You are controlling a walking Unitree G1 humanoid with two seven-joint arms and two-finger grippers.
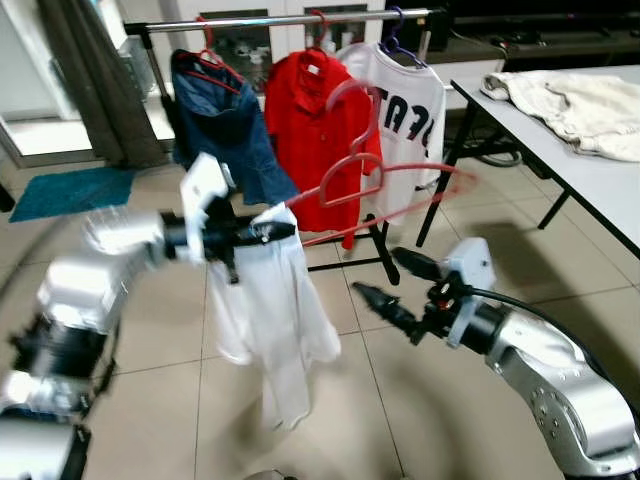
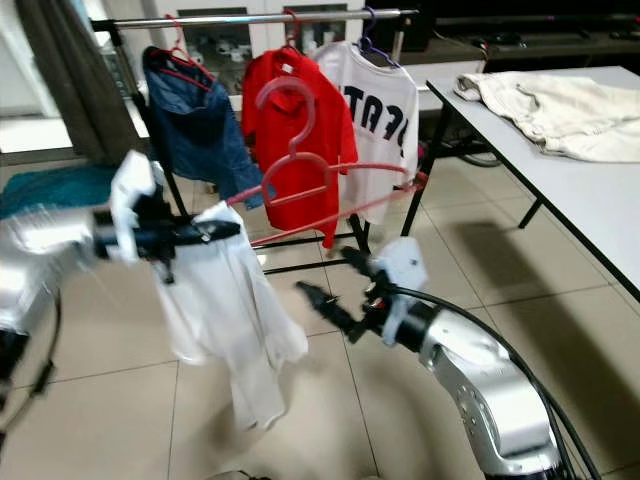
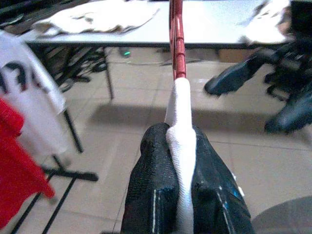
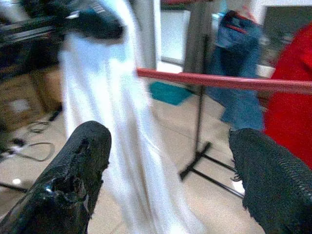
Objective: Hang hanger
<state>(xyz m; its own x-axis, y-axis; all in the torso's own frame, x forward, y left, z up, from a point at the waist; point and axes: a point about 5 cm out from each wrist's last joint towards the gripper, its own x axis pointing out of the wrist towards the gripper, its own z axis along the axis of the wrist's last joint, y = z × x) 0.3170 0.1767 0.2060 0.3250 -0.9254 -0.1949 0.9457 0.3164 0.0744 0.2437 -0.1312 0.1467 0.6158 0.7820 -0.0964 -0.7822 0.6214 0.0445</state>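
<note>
A red hanger (image 1: 365,178) carries a white garment (image 1: 270,320) that droops off its left end. My left gripper (image 1: 272,232) is shut on the hanger's end through the white cloth (image 3: 180,146), holding it up in front of the clothes rail (image 1: 290,20). In the left wrist view the red hanger bar (image 3: 176,39) runs away from the fingers. My right gripper (image 1: 393,283) is open, below and right of the hanger, holding nothing. From the right wrist, the red bar (image 4: 224,82) crosses beyond the open fingers (image 4: 78,170).
On the rail hang a denim garment (image 1: 225,125), a red shirt (image 1: 315,135) and a white printed shirt (image 1: 405,115). A white table (image 1: 590,180) with a cream garment (image 1: 575,105) stands to the right. A grey curtain (image 1: 95,80) and teal mat (image 1: 70,190) lie at left.
</note>
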